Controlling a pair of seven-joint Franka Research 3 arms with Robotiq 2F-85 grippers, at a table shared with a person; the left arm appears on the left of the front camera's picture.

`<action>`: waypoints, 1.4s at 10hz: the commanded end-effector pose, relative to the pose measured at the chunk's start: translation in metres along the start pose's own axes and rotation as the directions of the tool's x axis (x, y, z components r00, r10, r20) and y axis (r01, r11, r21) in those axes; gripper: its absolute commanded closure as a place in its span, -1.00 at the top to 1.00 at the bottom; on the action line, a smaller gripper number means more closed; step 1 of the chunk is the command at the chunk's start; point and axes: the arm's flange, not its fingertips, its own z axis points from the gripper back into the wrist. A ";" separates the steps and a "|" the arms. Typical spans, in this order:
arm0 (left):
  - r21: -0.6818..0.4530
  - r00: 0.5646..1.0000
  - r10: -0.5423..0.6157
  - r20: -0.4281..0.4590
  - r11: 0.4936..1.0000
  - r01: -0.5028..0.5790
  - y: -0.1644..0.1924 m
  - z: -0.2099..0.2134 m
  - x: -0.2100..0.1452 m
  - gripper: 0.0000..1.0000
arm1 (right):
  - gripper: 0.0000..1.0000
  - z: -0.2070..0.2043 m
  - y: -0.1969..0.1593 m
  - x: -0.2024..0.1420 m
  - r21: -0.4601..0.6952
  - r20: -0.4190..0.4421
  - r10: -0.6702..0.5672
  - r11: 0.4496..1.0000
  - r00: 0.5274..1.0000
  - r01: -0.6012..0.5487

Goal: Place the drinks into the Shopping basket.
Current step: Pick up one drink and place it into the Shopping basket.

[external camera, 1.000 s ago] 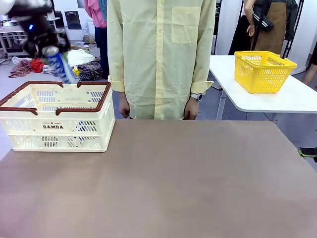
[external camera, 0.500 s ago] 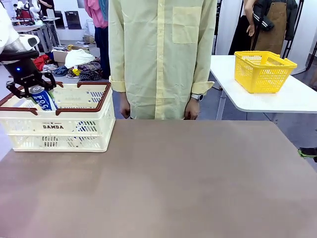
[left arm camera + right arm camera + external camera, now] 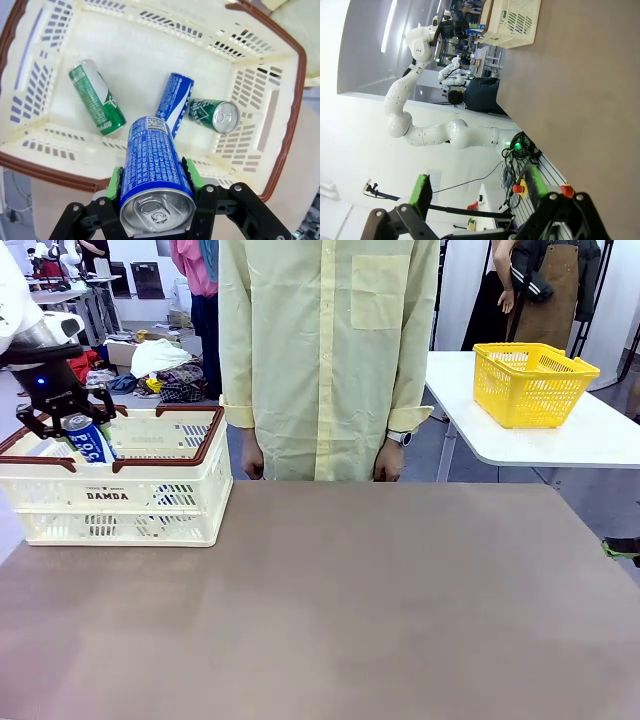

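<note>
My left gripper is shut on a blue drink can with white lettering, held tilted just inside the left part of the Shopping basket. In the left wrist view the green pads squeeze this can near its silver top, above the basket's floor. Three other cans lie down there: a green one on the left, a blue one in the middle and a green one beside it. My right gripper stands open with nothing between its fingers, off the table's edge.
A person in a pale yellow shirt stands at the far side, hands hanging down. A bright yellow basket sits on a white side table at the back right. The brown tabletop is bare to the right of the cream basket.
My left gripper has come down and to the left with the blue can, from above the basket's back rim to inside it. Over the last half second it has hardly moved.
</note>
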 end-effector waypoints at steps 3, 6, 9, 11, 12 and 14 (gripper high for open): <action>0.028 0.985 -0.161 -0.056 0.986 0.163 -0.027 -0.031 0.076 -1.00 | 1.00 0.000 0.004 0.000 0.006 -0.005 -0.010 1.000 1.000 0.010; 0.071 0.968 -0.200 -0.152 0.975 0.212 -0.041 -0.074 0.089 -1.00 | 1.00 0.000 0.004 0.000 0.006 -0.005 -0.010 1.000 1.000 0.010; 0.121 0.956 -0.200 -0.216 0.966 0.229 -0.055 -0.108 0.086 -1.00 | 1.00 0.000 0.004 0.000 0.006 -0.005 -0.010 1.000 1.000 0.010; 0.133 0.956 -0.185 -0.228 0.967 0.218 -0.055 -0.116 0.082 -1.00 | 1.00 0.000 0.004 0.000 0.006 -0.005 -0.010 1.000 1.000 0.010; 0.134 0.959 -0.177 -0.223 0.968 0.210 -0.053 -0.115 0.081 -1.00 | 1.00 0.000 0.004 0.000 0.006 -0.005 -0.010 1.000 1.000 0.010; 0.135 0.958 -0.179 -0.225 0.968 0.212 -0.051 -0.115 0.082 -1.00 | 1.00 0.000 0.004 0.000 0.006 -0.005 -0.010 1.000 1.000 0.010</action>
